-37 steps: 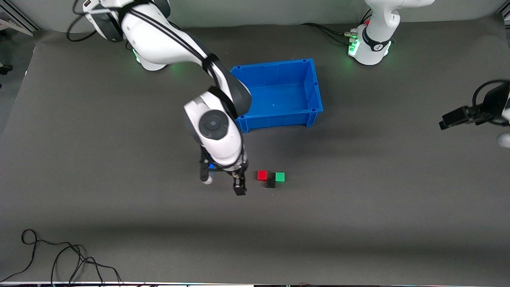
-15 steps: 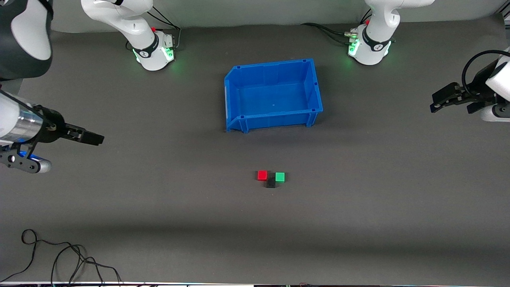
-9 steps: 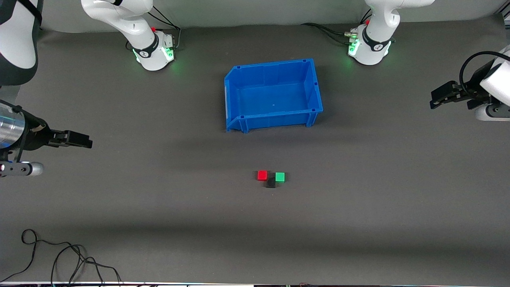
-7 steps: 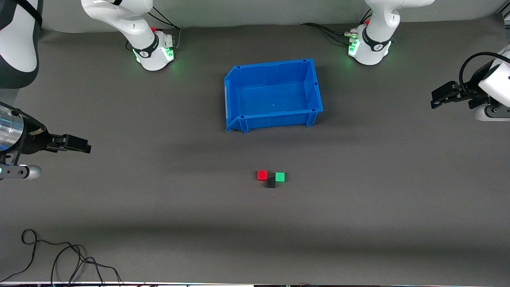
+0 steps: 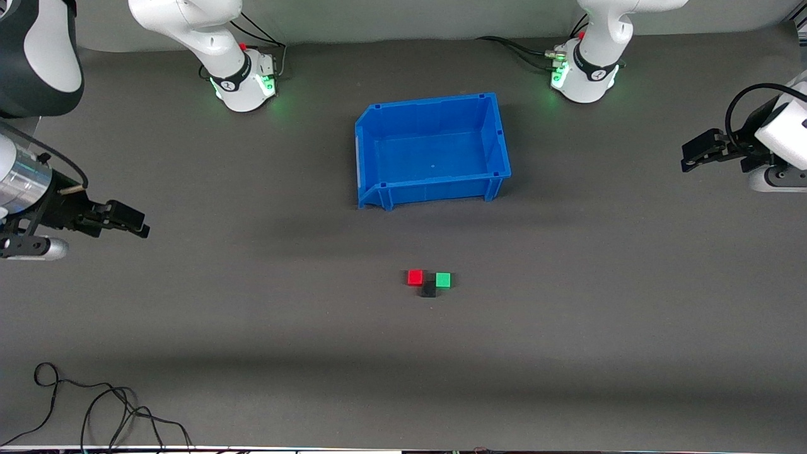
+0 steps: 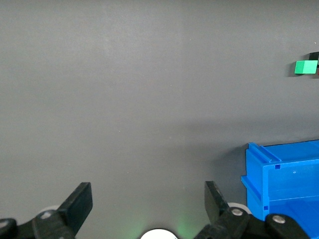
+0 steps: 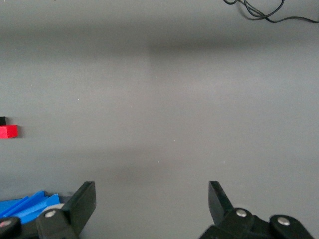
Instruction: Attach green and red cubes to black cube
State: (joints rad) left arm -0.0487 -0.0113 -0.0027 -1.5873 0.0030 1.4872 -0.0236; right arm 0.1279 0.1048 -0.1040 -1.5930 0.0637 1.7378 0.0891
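The red cube, green cube and black cube sit together on the grey mat, nearer the front camera than the blue bin. The black cube touches both from the nearer side, between them. My right gripper is open and empty, up over the mat at the right arm's end of the table. My left gripper is open and empty, up over the mat at the left arm's end. The left wrist view shows the green cube far off; the right wrist view shows the red cube.
An empty blue bin stands mid-table between the arm bases and the cubes. A black cable lies at the near corner at the right arm's end.
My right arm has swung away from beside the cubes to its own end of the table. My left gripper has drifted slightly. The cubes have not moved.
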